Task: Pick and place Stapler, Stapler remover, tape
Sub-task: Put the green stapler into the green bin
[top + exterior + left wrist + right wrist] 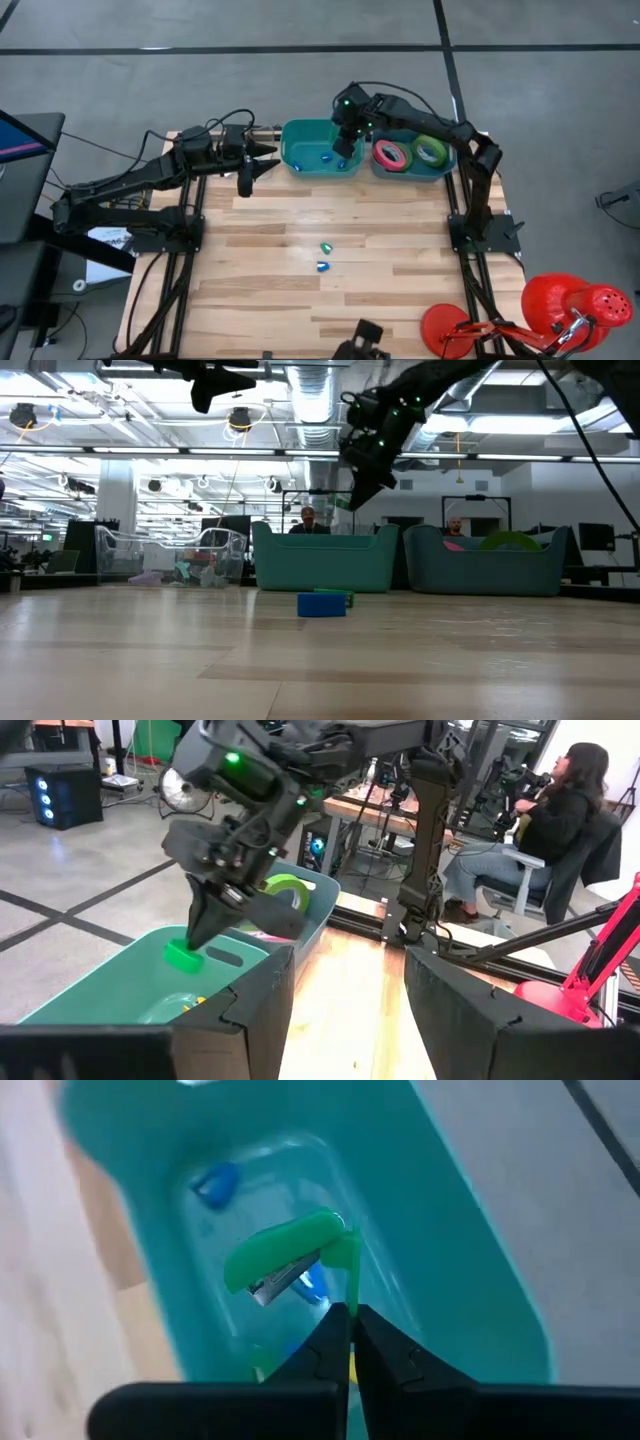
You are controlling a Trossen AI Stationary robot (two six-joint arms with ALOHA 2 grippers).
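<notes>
Green stapler (290, 1260) pinched over the teal bin (300, 140)
From above, the right end effector (343, 143) hangs over that bin; tape (391, 154) fills the neighbouring one. Its wrist camera shows fingers closed on the stapler, so release seems next. Left end effector (262, 160) waits open beside; two small pieces (324, 256) remain on the bench

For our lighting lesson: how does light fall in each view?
Low view: ceiling lights backlight the right claw, a dark silhouette. Right wrist view: pale sheen on the teal bin under the held green stapler. High view: even light; left claw hangs open.
</notes>
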